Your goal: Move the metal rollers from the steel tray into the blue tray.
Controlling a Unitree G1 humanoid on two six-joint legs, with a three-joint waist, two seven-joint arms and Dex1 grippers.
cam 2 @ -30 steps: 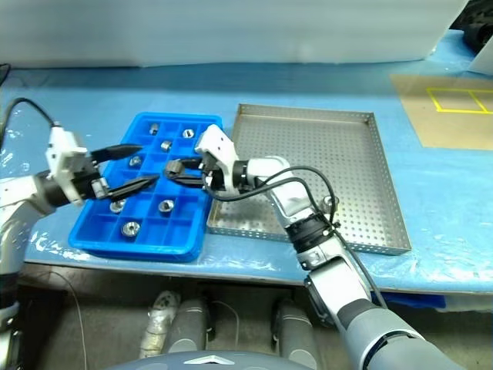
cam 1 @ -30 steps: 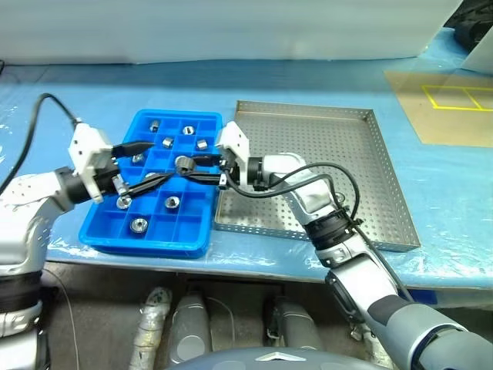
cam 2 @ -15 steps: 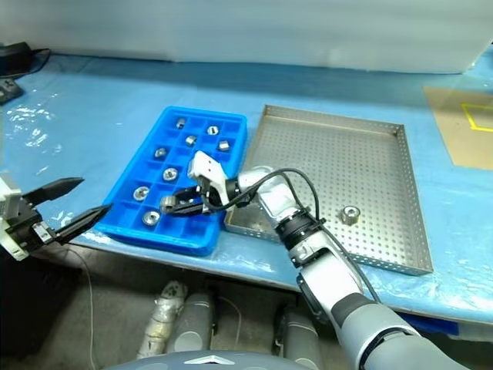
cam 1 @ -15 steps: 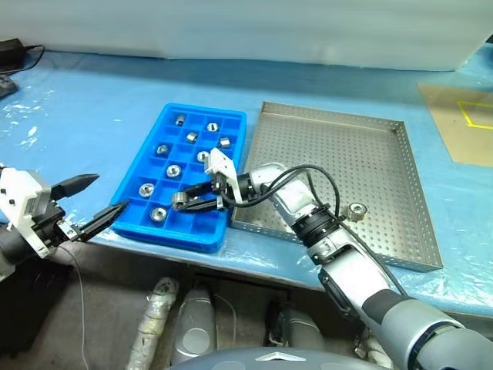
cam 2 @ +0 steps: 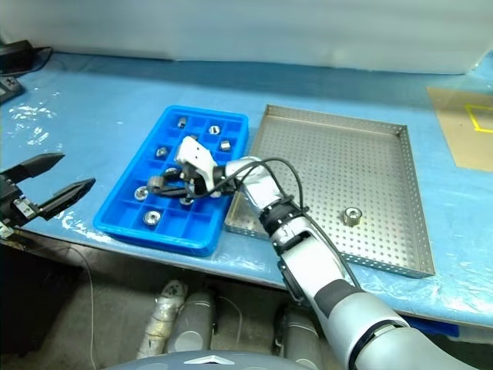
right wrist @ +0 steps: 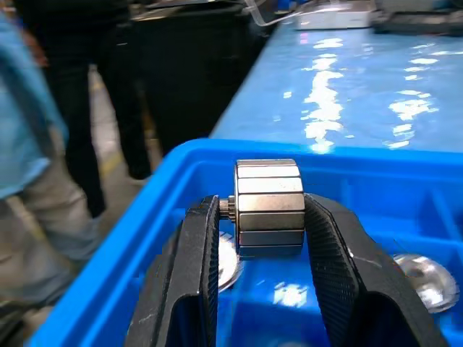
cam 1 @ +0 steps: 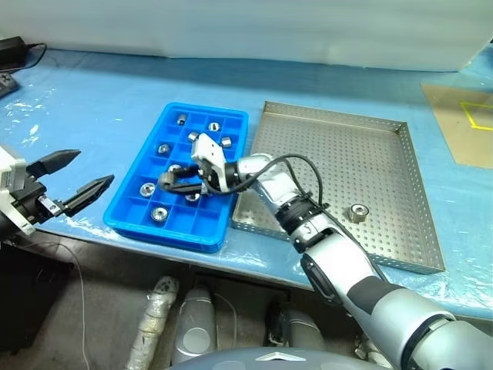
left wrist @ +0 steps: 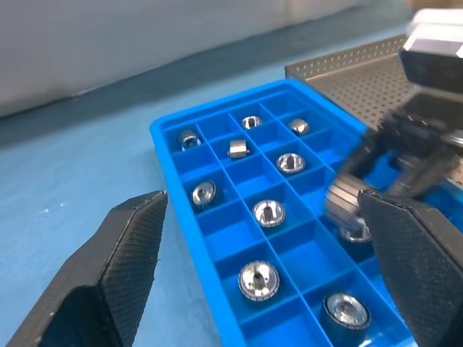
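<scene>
Right pincer (right wrist: pixel 264 210) grips faceted shiny roller (right wrist: pixel 267 206) above gridded blue tray (cam 1: pixel 231 223).

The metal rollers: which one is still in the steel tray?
The lone roller on the steel tray floor; one is in the right gripper, the others sit in the blue tray.

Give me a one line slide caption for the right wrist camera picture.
Right tool holds a metal roller above the blue tray.

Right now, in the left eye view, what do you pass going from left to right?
Left gripper → blue tray → roller held in the right gripper → steel tray with one loose roller.
</scene>
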